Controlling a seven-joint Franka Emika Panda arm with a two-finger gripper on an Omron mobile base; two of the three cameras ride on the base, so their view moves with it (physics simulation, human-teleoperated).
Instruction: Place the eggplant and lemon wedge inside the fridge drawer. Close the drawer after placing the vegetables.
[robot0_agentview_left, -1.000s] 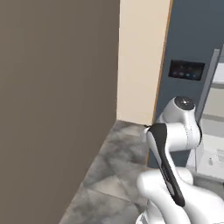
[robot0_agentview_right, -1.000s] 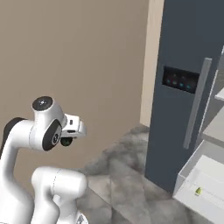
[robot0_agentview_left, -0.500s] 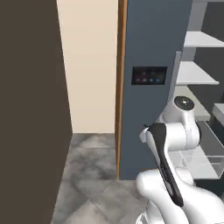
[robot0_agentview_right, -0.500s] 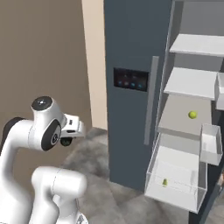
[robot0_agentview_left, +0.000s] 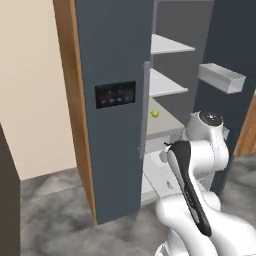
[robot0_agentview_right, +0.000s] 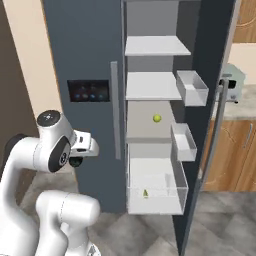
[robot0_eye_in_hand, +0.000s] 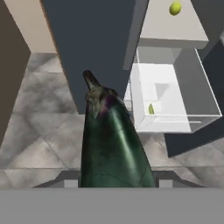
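In the hand view the eggplant (robot0_eye_in_hand: 111, 144), glossy and dark purple-green with its stem pointing away, stands up between the jaws of my gripper (robot0_eye_in_hand: 116, 180), which is shut on it; the fingertips are hidden behind it. The hand (robot0_agentview_right: 85, 145) hovers left of the open fridge. The fridge drawer (robot0_agentview_right: 156, 201) is pulled out at the bottom of the open compartment. The lemon wedge (robot0_eye_in_hand: 151, 109) lies inside it near the front wall, a small sliver (robot0_agentview_right: 145, 193).
A round yellow-green ball (robot0_agentview_right: 157, 118) sits on the shelf above the drawer. The shut fridge door with a dark panel (robot0_agentview_right: 89, 90) stands to the left. The open door carries bins (robot0_agentview_right: 192, 87) on the right, beside wooden cabinets (robot0_agentview_right: 235, 150). Grey stone floor lies in front.
The whole picture has swung from a wall and the fridge's side to the open fridge: the base has moved. The eggplant stays in the grip.
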